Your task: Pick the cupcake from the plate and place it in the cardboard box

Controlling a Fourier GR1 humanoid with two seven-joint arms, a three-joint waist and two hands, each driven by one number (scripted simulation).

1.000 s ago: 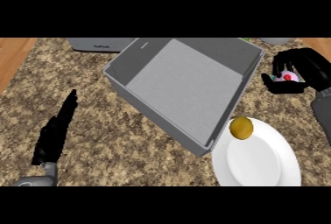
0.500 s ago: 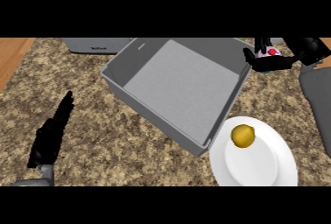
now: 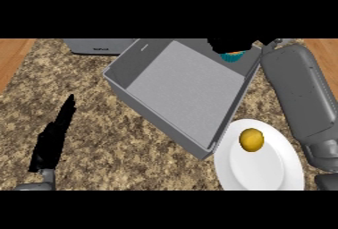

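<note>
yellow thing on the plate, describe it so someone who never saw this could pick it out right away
Start at the big grey box in the middle of the speckled counter. Just off its near right corner lies a round white plate. The yellow thing is a small egg-shaped lump on the plate's far part, the only item on it and the only yellow object in view.

The right hand [image 3: 231, 44], curled around the cupcake [image 3: 232, 56], now hangs over the far corner of the cardboard box [image 3: 185, 89], having moved from beside the box's right wall.
</note>
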